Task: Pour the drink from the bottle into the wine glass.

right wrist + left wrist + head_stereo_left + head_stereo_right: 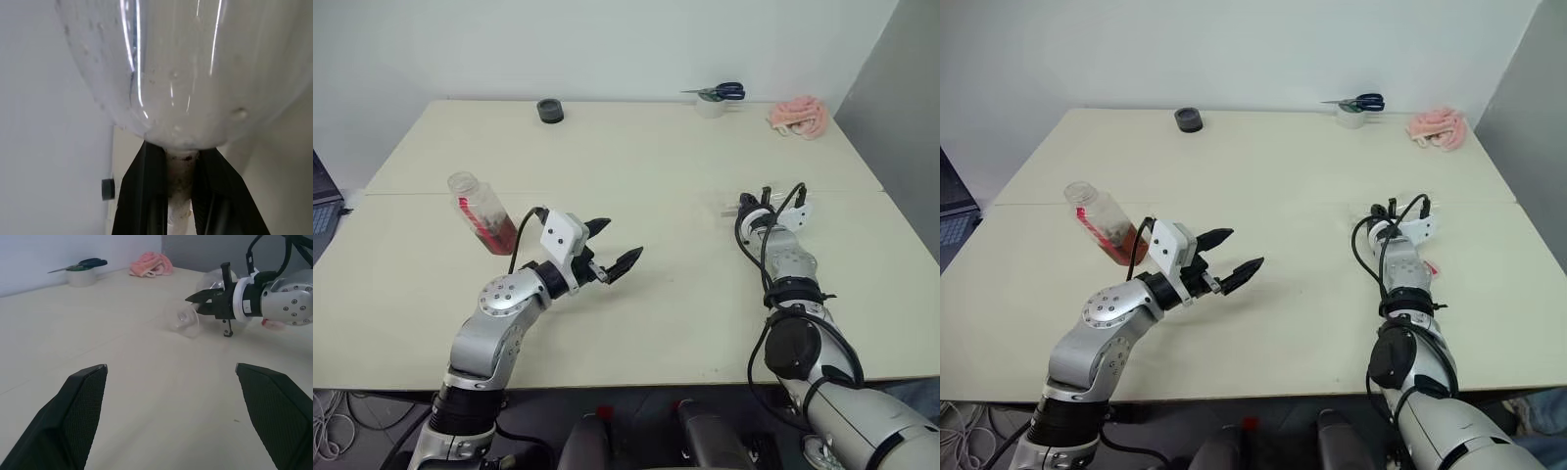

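Pinching wine glass (186,73) stem: right claw (182,196); spread wide near upright bottle (481,212): left claw (612,246).

Upright bottle (481,212) with reddish drink (497,233); wine glass (188,319) on its side.

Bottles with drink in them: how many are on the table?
1. The bottle stands upright on the table's left side, beyond the open left claw. None seems hidden.

Cream tabletop (636,166), seam across the middle, set against plain white wall (607,39); grey panel (901,88) at right.
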Robot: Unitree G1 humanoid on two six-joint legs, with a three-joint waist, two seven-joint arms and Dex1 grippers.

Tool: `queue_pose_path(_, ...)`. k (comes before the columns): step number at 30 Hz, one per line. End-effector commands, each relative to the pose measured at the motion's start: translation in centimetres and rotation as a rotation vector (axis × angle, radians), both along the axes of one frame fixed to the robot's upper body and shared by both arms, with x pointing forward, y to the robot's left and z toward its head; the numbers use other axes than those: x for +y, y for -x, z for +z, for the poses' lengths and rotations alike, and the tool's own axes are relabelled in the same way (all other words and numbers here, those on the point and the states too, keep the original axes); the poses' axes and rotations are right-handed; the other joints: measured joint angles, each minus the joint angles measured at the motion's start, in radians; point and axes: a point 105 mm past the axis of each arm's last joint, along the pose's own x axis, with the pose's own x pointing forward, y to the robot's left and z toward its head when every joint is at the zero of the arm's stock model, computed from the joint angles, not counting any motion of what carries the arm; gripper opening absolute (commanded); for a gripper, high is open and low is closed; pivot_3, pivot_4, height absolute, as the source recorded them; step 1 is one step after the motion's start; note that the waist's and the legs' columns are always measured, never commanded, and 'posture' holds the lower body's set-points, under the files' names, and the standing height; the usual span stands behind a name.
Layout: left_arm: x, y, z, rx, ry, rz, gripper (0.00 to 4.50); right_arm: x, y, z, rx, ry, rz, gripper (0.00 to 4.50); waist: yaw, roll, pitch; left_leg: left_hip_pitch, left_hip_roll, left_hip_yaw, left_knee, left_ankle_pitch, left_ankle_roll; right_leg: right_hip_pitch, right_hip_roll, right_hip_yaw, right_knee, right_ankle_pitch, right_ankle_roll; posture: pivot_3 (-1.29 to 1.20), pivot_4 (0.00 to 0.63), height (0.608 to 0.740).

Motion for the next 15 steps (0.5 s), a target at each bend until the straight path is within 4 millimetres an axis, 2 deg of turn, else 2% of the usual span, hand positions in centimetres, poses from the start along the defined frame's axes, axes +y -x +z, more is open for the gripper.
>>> queue_pose_path(1, 1.1, 0.8, 1.3, -0.058, 0.005, 0.032, 4.5, 3.0, 0.5, 7.6, -0.295, 0.441, 0.089, 0.29, 0.0, 0.001, 0.0, -0.002, 0.0, 0.0, 0.0, 0.0, 0.0, -0.003, 0.0, 0.0, 0.001, 0.0, 0.0, 0.0, 0.15, 0.74)
queue_pose_path(3, 1.9, 1.2, 1.1, -0.047, 0.01, 0.056, 4.5, 6.4, 1.8, 10.0, -0.452, 0.703, 0.164, 0.29, -0.003, 0.002, 0.001, -0.005, 0.0, 0.0, -0.001, 0.0, 0.0, -0.008, 0.0, 0.001, 0.002, 0.0, -0.001, 0.0, 0.15, 0.74)
queue_pose_path(4, 2.3, 1.5, 0.8, -0.038, 0.012, 0.071, 4.5, 8.2, 2.5, 10.5, -0.52, 0.811, 0.192, 0.29, -0.005, 0.002, 0.001, -0.005, 0.0, 0.001, -0.002, 0.0, 0.0, -0.008, 0.0, 0.001, 0.002, 0.001, -0.002, 0.0, 0.15, 0.74)
queue_pose_path(6, 2.8, 1.8, 0.5, -0.025, 0.008, 0.091, 4.5, 10.1, 3.5, 10.6, -0.595, 0.929, 0.218, 0.29, -0.005, 0.002, 0.001, -0.003, 0.001, 0.001, -0.005, 0.0, 0.0, -0.008, 0.0, 0.001, 0.002, 0.001, -0.002, 0.0, 0.15, 0.74)
queue_pose_path(10, 4.5, 3.2, 0.1, 0.011, 0.006, 0.133, 4.5, 15.0, 5.5, 8.1, -0.755, 1.166, 0.289, 0.29, -0.001, 0.0, 0.0, -0.002, 0.002, 0.0, -0.009, 0.0, 0.0, -0.008, 0.0, 0.0, 0.001, 0.0, -0.003, 0.0, 0.15, 0.74)
queue_pose_path(12, 5.3, 4.1, 0.3, 0.023, 0.002, 0.148, 4.5, 16.5, 6.3, 6.4, -0.803, 1.218, 0.326, 0.29, 0.0, 0.0, 0.0, -0.002, 0.002, 0.001, -0.009, 0.0, 0.0, -0.008, 0.0, 0.0, 0.001, 0.0, -0.004, 0.0, 0.15, 0.74)
queue_pose_path(15, 6.3, 5.2, 0.9, 0.028, 0.017, 0.169, 4.5, 17.5, 7.2, 4.3, -0.847, 1.243, 0.377, 0.29, 0.008, 0.0, 0.0, -0.003, 0.0, 0.001, -0.009, 0.0, -0.001, -0.008, -0.003, 0.0, 0.001, 0.001, -0.006, 0.0, 0.15, 0.74)
